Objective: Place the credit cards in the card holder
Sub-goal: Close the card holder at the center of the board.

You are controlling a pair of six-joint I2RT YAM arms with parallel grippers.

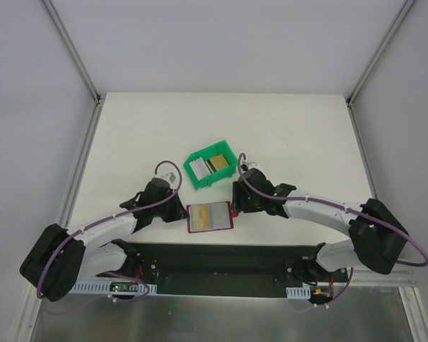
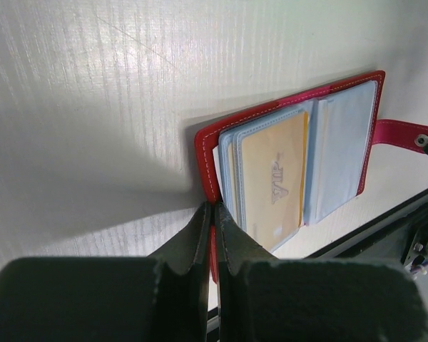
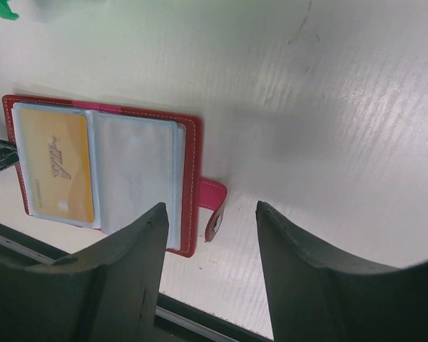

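Note:
The dark red card holder lies open on the table near the front edge, pale blue pockets up. A golden credit card sits in its left pocket page and also shows in the right wrist view. My left gripper is shut on the red cover's left edge. At the holder's right side my right gripper stands open, its fingers apart on either side of the snap tab without touching it. More credit cards, one whitish and one golden, lie in the green bin.
The green plastic bin stands just behind the card holder, between the two arms. A black base rail runs along the table's front edge, close under the holder.

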